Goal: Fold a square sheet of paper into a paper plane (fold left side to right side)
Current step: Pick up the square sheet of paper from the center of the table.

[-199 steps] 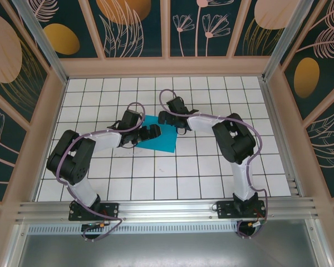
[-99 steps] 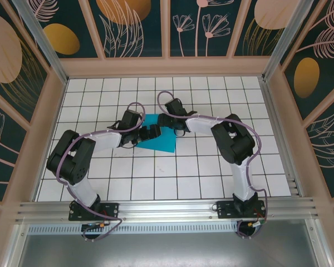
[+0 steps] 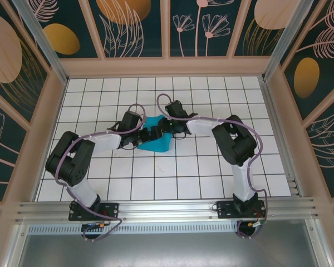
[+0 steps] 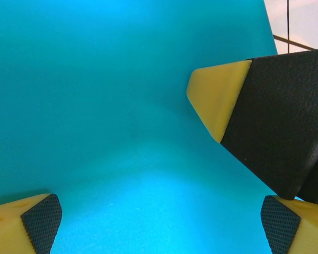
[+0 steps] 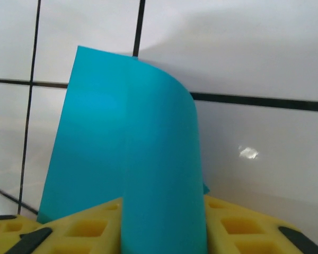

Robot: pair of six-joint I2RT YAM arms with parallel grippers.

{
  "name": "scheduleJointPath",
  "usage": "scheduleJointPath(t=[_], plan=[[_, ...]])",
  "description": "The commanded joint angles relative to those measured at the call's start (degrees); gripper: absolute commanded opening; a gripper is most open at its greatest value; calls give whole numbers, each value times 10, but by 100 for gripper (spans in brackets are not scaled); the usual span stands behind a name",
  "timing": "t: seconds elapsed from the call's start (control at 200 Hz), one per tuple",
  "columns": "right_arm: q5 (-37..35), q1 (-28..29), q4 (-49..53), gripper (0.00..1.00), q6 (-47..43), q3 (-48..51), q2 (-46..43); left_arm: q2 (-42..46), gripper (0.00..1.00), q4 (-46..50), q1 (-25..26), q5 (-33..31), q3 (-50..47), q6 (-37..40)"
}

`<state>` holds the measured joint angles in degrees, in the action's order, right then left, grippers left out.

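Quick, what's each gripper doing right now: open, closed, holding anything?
Left gripper: open, holding nothing, spread over the square sheet of paper.
Right gripper: closing on the sheet's edge, which curls upward.

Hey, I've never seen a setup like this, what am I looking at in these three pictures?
Two robot arms are bolted at the near edge of a tiled table, each ending in a two-finger gripper. The overhead picture looks down on both; the other two come from a camera on each wrist. On the table lies a teal square sheet of paper. The left gripper is open, its fingers spread over the sheet. An edge of the sheet curls up between the fingers of the right gripper; whether they have clamped it, I cannot tell.
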<state>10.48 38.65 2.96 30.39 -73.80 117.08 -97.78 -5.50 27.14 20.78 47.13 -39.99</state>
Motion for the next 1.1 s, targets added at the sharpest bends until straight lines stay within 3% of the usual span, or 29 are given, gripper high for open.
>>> scheduleJointPath(t=[0.0,0.41,0.626,0.796,1.096], plan=[[43,-8,-9,33,-5,25,-36,28,99,13,4,8,-5,-14],[188,-95,-159,29,-4,172,-152,133,98,64,-1,-69,35,25],[350,-183,-275,28,-1,257,-236,189,98,98,-19,-71,60,55],[439,-228,-276,28,-18,272,-320,221,98,55,-29,-2,64,68],[529,-248,-259,25,15,224,-437,207,99,-41,-28,213,120,95]])
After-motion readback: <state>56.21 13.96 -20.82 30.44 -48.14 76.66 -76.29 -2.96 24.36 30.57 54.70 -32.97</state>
